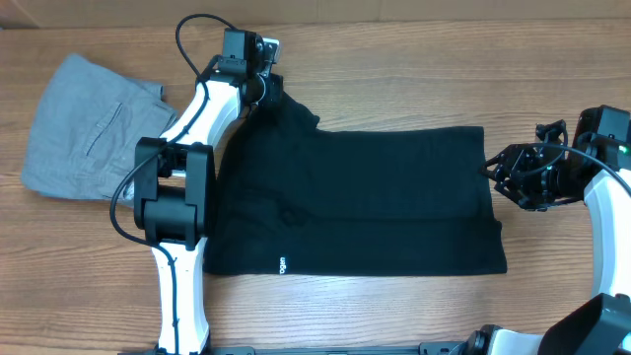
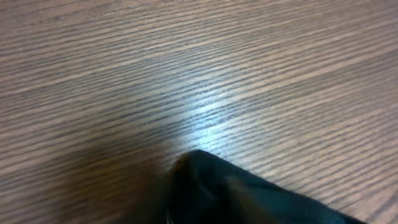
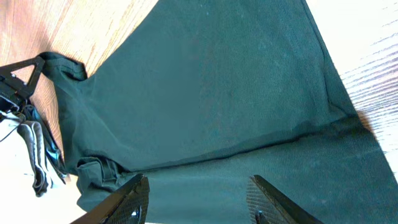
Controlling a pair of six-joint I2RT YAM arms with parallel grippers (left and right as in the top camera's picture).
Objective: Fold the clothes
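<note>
Two arms work at a wooden table [image 1: 394,59], shown from overhead and from each wrist. The black clothes [image 1: 375,197] lie spread flat across the centre of the overhead frame, long side running left to right. A small white logo print [image 1: 280,263] sits near the lower left edge.

Upper left: the left fingers [image 1: 262,91] are closing on the garment's upper left corner, which is drawn out to a point toward them. In the left wrist view the clothes [image 2: 249,199] rise as a dark, blurred peak at the bottom of the frame, with bare wood grain above it.

Right centre: the right fingers [image 1: 493,166] stand at the garment's right edge. In the right wrist view both fingers [image 3: 134,200] are spread apart at the bottom of the frame — released — with flat black fabric lying above them.

Far left: light grey folded trousers [image 1: 79,128] lie apart from the black garment, their right edge overlapped by the left arm [image 1: 182,187].
</note>
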